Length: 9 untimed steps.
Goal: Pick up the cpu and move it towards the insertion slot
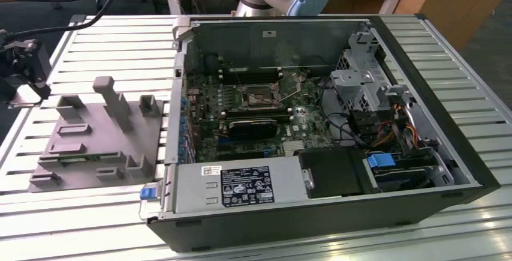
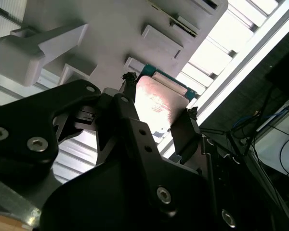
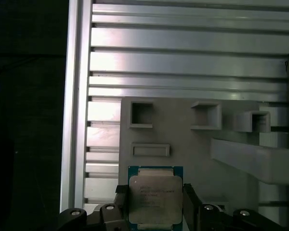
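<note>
The jaws are set wide on the cpu (image 3: 155, 197) (image 2: 160, 101), one black side pressed to each of two opposite edges. In both wrist views the cpu sits squarely between them, silver lid up toward the first wrist view's camera. Its green rim pokes out just past the tips. It appears to hang clear of the grey fixture plate (image 3: 197, 144) beneath. It is over the plate's border, where the slatted counter (image 3: 183, 62) begins. From that I judge the pick done and the carry toward the socket to be the step in hand.

The hold is on thin edges only, so the grip is probably slight. A good carry would be smooth and level, with no jerk or tilt that could let the cpu slide or twist between the jaws. The path also needs height, because the plate's upright posts (image 1: 108, 96) stand between here and the goal.

In the exterior view the plate (image 1: 96, 135) lies at the exterior view's left. The insertion slot (image 1: 262, 96) is well apart from it, toward the exterior view's right. The slot sits on the green board inside the open computer case (image 1: 448, 123), just beside a larger black block (image 1: 252, 128). The case's near wall (image 1: 180, 99) rises between plate and slot and would have to be cleared too.
</note>
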Available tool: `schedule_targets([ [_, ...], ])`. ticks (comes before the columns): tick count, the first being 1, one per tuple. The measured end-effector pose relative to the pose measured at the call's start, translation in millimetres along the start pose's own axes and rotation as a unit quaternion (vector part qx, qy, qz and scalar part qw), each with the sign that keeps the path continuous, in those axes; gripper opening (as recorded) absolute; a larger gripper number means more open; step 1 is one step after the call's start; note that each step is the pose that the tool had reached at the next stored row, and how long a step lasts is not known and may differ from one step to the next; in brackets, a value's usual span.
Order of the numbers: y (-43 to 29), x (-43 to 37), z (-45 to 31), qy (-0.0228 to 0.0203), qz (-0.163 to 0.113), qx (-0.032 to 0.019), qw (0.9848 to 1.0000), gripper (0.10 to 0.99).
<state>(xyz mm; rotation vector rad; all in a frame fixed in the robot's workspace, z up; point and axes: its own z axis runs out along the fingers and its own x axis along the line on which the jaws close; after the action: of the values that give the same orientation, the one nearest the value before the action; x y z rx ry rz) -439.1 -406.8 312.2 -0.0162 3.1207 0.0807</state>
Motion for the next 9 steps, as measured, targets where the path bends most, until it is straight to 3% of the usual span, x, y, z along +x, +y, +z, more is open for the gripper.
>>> schedule_targets([
  [9, 0.8, -0.3, -15.8, 0.0000, 0.000, 0.0000, 1.0000, 0.537],
])
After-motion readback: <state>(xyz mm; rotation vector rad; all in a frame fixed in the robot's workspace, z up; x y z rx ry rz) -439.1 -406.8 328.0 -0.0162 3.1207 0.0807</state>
